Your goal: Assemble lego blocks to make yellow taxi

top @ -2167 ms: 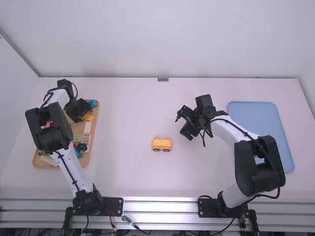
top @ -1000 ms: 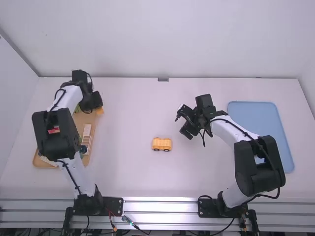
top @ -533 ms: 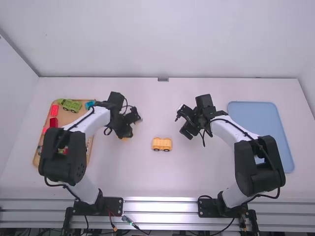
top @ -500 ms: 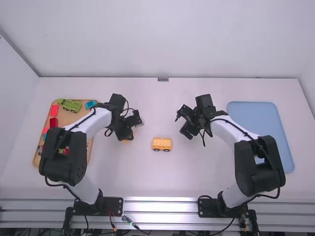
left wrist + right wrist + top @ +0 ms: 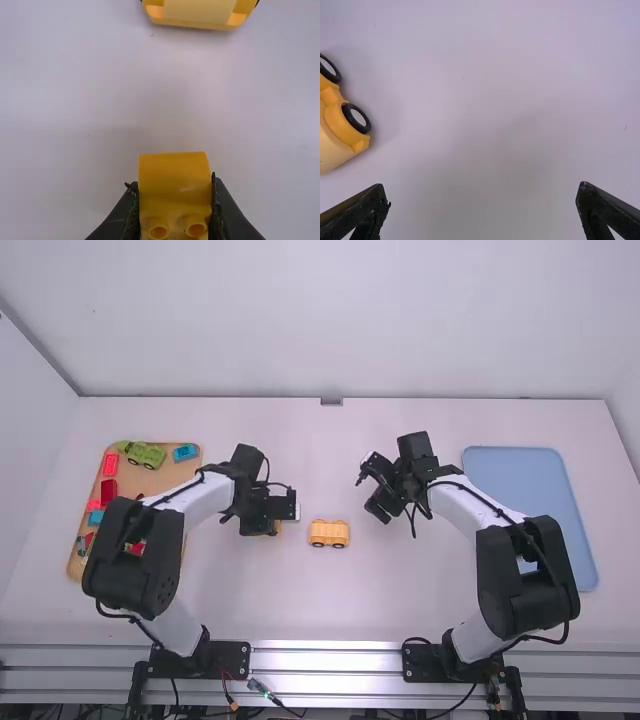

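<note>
Stores, in the wooden tray (image 5: 150, 483) on the left, a green vehicle (image 5: 145, 453) at the far end with a blue block (image 5: 185, 453) close by, and red blocks (image 5: 109, 490) along the left side. Hides other contents under the left arm (image 5: 195, 495). Grips a yellow block (image 5: 175, 180) in the left gripper (image 5: 268, 510), near but apart from the yellow wheeled piece (image 5: 329, 533) on the table (image 5: 330, 605). Holds the right gripper (image 5: 371, 496) with fingers spread, left of the blue tray (image 5: 515, 465).

Yellow block (image 5: 175, 182) (left gripper)
</note>
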You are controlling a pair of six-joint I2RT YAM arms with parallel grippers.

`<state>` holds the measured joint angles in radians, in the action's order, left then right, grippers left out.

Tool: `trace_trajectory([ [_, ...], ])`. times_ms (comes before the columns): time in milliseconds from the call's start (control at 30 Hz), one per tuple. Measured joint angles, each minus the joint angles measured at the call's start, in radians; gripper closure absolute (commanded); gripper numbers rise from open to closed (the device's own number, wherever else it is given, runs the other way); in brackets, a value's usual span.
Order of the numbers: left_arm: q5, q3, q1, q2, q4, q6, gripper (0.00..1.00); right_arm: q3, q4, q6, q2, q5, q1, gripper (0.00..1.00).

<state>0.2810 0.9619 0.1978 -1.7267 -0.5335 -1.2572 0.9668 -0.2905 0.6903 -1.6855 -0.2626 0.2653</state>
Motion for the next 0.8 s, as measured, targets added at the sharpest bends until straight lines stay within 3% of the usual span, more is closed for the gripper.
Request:
trace_trajectory([
  [600,0.076,0.000,0.003,-0.048,0.027,0.004,0.98,0.000,0.000,-0.009,0.000,0.000,0.000,0.01],
  [767,0.079,0.000,0.003,-0.048,0.027,0.008,0.71,0.000,-0.002,-0.009,0.000,0.000,0.000,0.01],
  [800,0.079,0.000,0.002,-0.048,0.027,0.008,0.69,0.000,-0.001,-0.009,0.000,0.000,0.000,0.01],
])
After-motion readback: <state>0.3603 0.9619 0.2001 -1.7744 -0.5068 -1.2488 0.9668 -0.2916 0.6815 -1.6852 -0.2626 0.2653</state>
